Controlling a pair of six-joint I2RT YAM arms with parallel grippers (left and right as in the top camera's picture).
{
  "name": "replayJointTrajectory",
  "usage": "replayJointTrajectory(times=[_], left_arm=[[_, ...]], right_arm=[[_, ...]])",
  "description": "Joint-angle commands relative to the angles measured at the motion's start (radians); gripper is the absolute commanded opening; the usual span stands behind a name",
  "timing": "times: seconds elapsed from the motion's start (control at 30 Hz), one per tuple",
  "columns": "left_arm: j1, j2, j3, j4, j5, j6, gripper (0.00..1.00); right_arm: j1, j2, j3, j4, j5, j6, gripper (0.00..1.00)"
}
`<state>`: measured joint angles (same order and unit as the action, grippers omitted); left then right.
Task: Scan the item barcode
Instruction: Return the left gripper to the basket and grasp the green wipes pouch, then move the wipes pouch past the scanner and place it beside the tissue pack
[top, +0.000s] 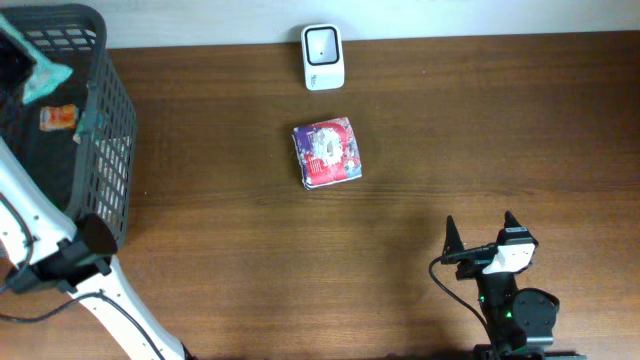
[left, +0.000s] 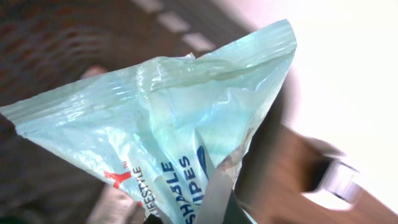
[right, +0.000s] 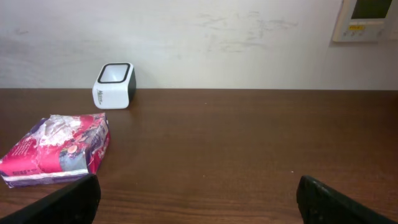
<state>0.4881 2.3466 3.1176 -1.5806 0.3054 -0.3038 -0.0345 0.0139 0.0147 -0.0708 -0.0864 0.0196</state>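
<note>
Overhead view, stock listed from largest to smallest.

- Table (top: 500, 120): brown wood, running under both sets of fingers and back to a pale wall.
- Basket (top: 100, 130): dark plastic mesh on the table's far left corner. The left fingers are above its rim, and it is well apart from the right fingers.
- Left arm (top: 110, 290): white, reaching from the near edge up over the basket.
- Left gripper (top: 20, 68): fingers closed narrow, pinching the wipes packet. The fingers themselves barely show in the left wrist view.
- Right gripper (top: 481, 235): fingers (right: 62, 199) spread wide with nothing between them, low over the near right of the table.
- Pink pack (top: 327, 152): a soft pink and purple wrapper lying flat on the table. It is ahead of the right fingers, on the left finger's side, and clear of them.
- Wipes packet (left: 161, 124): pale teal plastic, crumpled, with blue lettering and a red mark. It is caught at its lower end between the left fingers and held up over the basket. It fills the left wrist view.
- Scanner (top: 322, 57): a small white box with a dark window. It stands against the wall beyond the pink pack, far ahead of the right fingers.
- Orange packet (top: 58, 118): inside the basket, well below the left fingers. Its label is too small to read.
</note>
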Motion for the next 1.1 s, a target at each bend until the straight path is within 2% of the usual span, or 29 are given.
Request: replayJointTrajectory(times=[0.0,0.1,0.2,0.27,0.47,0.53,0.63,0.87,1.0,1.07], left_arm=[[-0.056,-0.132,0.020,-0.010,0.171,-0.018,0.00],[-0.160,-0.167,0.020,-0.093,0.169,-0.014,0.00],[-0.291,-0.164,-0.024,-0.108,0.168,0.103,0.00],[-0.372,-0.163,-0.084,-0.108,0.134,0.116,0.00],[-0.625,-0.163,-0.510,-0.081,-0.210,0.104,0.00],[-0.685,-0.163,-0.706,-0.009,-0.272,-0.014,0.00],[-0.747,-0.163,-0.953,0.153,-0.276,-0.124,0.00],[-0.821,-0.162,-1.308,0.462,-0.275,-0.278,0.00],[-0.840,-0.161,-1.397,0.625,-0.269,-0.282,0.00],[-0.848,-0.161,-1.417,0.714,-0.269,-0.229,0.00]], right_arm=[[0.008,-0.008,-0.009,-0.001,0.005,0.004,0.99],[0.008,-0.008,-0.009,-0.001,0.005,0.004,0.99],[0.008,-0.008,-0.009,-0.001,0.005,0.004,0.98],[0.008,-0.008,-0.009,-0.001,0.005,0.004,0.99],[0.008,-0.008,-0.009,-0.001,0.005,0.004,0.99],[0.008,-0.008,-0.009,-0.001,0.005,0.004,0.99],[0.008,-0.008,-0.009,-0.001,0.005,0.004,0.99],[0.008,-0.008,-0.009,-0.001,0.005,0.004,0.99],[0.008,-0.008,-0.009,-0.001,0.005,0.004,0.99],[0.008,-0.008,-0.009,-0.001,0.005,0.004,0.99]])
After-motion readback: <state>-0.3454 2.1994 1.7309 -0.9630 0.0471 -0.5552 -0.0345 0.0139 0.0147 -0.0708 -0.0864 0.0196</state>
